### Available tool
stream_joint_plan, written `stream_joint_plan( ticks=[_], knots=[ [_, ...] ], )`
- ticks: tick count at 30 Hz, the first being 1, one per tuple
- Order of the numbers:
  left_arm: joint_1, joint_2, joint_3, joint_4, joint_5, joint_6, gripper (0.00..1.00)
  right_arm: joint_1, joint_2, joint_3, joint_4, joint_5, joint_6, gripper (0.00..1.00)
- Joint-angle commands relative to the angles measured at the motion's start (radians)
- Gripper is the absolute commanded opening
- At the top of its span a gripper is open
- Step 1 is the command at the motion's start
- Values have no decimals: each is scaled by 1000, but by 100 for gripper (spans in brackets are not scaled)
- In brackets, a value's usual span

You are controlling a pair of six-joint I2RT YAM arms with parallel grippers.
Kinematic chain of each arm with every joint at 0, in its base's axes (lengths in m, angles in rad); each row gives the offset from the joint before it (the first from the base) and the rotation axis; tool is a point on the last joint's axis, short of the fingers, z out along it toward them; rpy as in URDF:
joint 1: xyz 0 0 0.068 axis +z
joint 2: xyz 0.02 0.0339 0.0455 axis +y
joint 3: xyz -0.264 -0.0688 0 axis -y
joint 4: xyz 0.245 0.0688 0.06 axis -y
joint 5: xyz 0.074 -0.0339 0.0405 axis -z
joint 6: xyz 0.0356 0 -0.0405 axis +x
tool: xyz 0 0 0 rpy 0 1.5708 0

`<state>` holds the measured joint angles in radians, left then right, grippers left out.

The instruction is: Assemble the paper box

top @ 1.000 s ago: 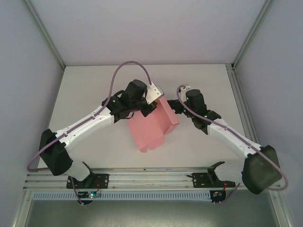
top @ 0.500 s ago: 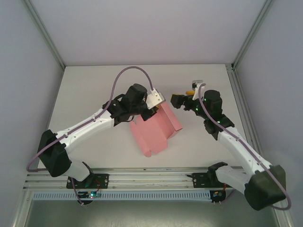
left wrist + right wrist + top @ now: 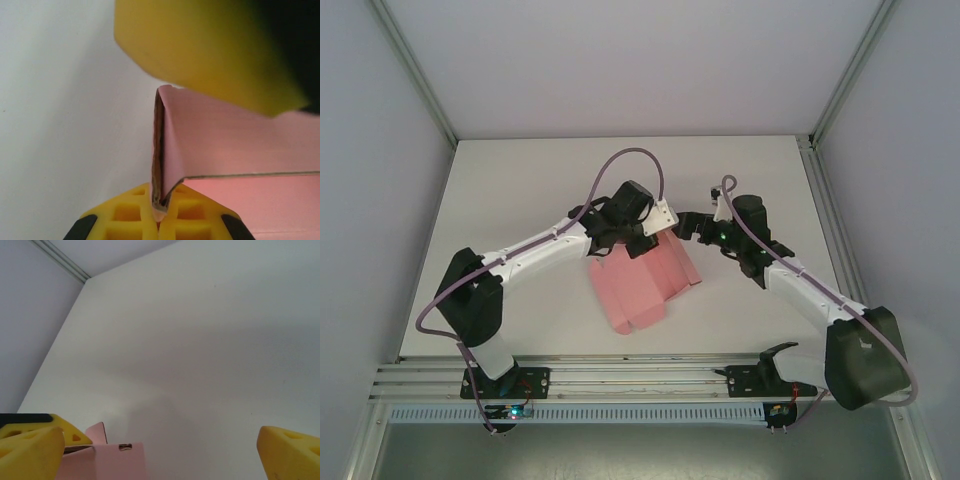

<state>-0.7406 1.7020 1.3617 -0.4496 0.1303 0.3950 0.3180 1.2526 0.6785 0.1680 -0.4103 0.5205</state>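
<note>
Pink card: paper box (image 3: 638,285) part-folded, held up above the surface (image 3: 520,180). Left gripper (image 3: 157,212) fingers pinched tight on an upright flap edge. Right gripper (image 3: 161,434) fingers spread wide, empty, just beside the far corner. Best: hold pinch firm, right presses slowly along the crease.

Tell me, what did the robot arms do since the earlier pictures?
The right gripper stayed beside the paper box, open. The left gripper moved lower, carrying the box slightly nearer. It stayed gripping the box's far edge.
</note>
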Motion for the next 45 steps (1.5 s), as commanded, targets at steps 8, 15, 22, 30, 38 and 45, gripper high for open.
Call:
stream_joint_plan(
  ticks=[8,15,22,30,38,45],
  knots=[
    [-15,96,169,-85,-13,-8,0,75,137,-87,200,-23,94,98],
    [-15,110,190,-26,-4,-71,0,179,221,-99,242,81,104,98],
    [-12,147,212,-11,8,-92,0,229,333,-173,533,17,260,96],
    [-11,254,201,-97,-40,-71,0,155,185,-222,284,323,265,98],
    [-12,336,271,-166,-69,-16,2,94,-329,-234,-293,915,190,98],
    [-17,470,490,-328,-71,33,21,-29,-691,-305,-449,922,161,98]
  ],
)
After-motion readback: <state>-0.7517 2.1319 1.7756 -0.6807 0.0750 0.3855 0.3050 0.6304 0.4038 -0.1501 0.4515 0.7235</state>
